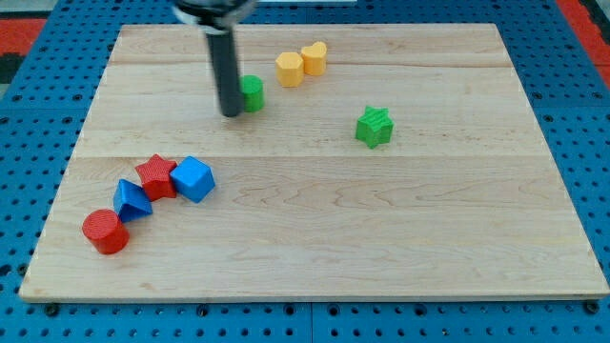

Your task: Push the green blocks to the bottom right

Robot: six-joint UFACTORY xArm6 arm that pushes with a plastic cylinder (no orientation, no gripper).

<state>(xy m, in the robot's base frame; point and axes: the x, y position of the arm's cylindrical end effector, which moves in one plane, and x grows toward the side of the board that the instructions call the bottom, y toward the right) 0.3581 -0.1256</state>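
A green block [253,93], partly hidden by the rod, sits in the upper middle of the wooden board [381,238]. My tip [231,113] rests right against its left side. A green star-shaped block [375,127] lies further to the right and slightly lower, apart from the tip.
A yellow hexagon block [290,69] and a yellow heart-shaped block [315,57] touch each other near the top. At lower left lie a red star-like block [156,176], a blue cube [193,179], a blue triangle block [132,200] and a red cylinder [105,232].
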